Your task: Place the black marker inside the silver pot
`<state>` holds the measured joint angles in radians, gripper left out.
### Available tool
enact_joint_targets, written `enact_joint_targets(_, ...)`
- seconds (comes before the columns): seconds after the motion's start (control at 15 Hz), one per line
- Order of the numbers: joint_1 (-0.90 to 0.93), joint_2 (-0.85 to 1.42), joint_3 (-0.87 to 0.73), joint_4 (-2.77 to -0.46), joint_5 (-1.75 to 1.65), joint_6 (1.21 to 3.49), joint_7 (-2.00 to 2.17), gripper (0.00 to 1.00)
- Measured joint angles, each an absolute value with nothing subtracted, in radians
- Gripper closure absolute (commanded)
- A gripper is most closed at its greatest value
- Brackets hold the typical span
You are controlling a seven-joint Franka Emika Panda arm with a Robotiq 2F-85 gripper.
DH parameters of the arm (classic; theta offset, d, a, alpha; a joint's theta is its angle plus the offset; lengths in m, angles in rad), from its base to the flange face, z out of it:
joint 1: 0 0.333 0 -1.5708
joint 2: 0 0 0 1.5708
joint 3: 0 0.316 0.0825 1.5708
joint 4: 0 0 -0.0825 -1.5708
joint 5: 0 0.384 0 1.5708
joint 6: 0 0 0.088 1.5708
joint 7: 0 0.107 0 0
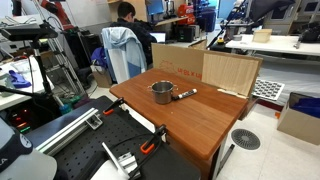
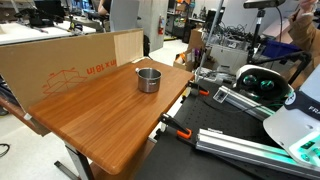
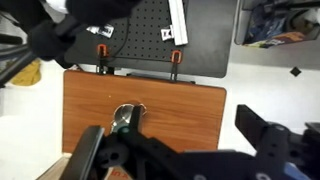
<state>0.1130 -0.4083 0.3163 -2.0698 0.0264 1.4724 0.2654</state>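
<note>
The silver pot (image 1: pixel 162 92) stands upright on the wooden table (image 1: pixel 190 125), near its middle. The black-and-white marker (image 1: pixel 185 94) lies flat on the table just beside the pot, with one end close to the pot's wall. The pot also shows in an exterior view (image 2: pixel 148 79), where I cannot make out the marker. In the wrist view my gripper (image 3: pixel 192 118) is open and empty, high above the table. Its near finger partly covers the pot (image 3: pixel 130 110), and the marker is hidden there. The gripper does not show in either exterior view.
A cardboard panel stands along the table's back edge. Orange clamps (image 3: pixel 175 58) hold the table edge next to a black perforated board (image 3: pixel 150 30). The white robot base (image 2: pixel 290 120) is beside the table. A round grate lies on the floor.
</note>
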Motion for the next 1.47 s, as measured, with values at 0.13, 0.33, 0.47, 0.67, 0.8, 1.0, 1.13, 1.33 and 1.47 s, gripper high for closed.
enact_joint_targets(0.13,0.113,-0.408,0.316,-2.07,0.026,1.472,0.265,0.0)
enact_joint_targets(0.33,0.113,-0.408,0.315,-2.071,0.026,1.475,0.265,0.0)
enact_joint_targets(0.47,0.113,-0.408,0.308,-2.077,0.024,1.507,0.265,0.0)
enact_joint_targets(0.67,0.11,-0.409,0.283,-2.1,0.005,1.626,0.267,0.0)
enact_joint_targets(0.8,0.102,-0.409,0.258,-2.125,-0.004,1.701,0.267,0.0)
enact_joint_targets(1.0,0.079,-0.408,0.218,-2.177,-0.031,1.834,0.267,0.0)
enact_joint_targets(1.13,0.058,-0.406,0.193,-2.218,-0.052,1.915,0.267,0.0)
enact_joint_targets(1.33,0.033,-0.401,0.152,-2.279,-0.076,2.034,0.254,0.0)
enact_joint_targets(1.47,0.017,-0.39,0.125,-2.314,-0.086,2.106,0.247,0.0)
